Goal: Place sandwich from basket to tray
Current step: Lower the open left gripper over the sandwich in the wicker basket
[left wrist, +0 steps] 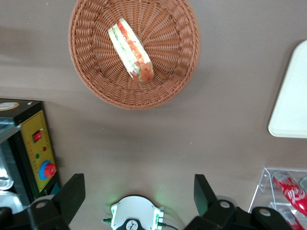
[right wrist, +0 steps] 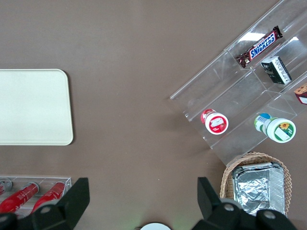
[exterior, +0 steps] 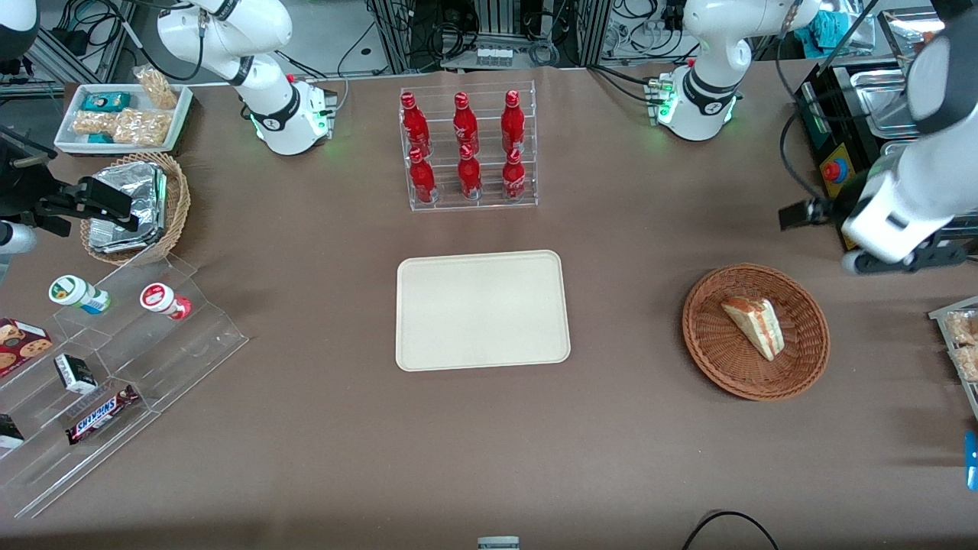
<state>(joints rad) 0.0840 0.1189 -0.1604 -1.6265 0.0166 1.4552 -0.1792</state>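
Snickers bar (exterior: 102, 413) sits nearest the front camera, on a clear stepped stand (exterior: 191, 344) toward the parked arm's end of the table. Farther in, at the table's middle, lies the tray (exterior: 481, 309), with nothing on it. Farther still from the camera stands a rack (exterior: 527, 145) of red bottles (exterior: 467, 149).

Toward the working arm's end, well apart from the tray, is the basket (exterior: 710, 359). The sandwich (exterior: 755, 327) lies in it on its side, just off the middle.

The left gripper (left wrist: 139, 182) hangs raised above the bare table, farther from the front camera than the basket and well clear of it. Its fingers (left wrist: 72, 191) are spread wide and hold nothing. The wrist view looks down on the sandwich (left wrist: 130, 50) in the basket (left wrist: 96, 86).
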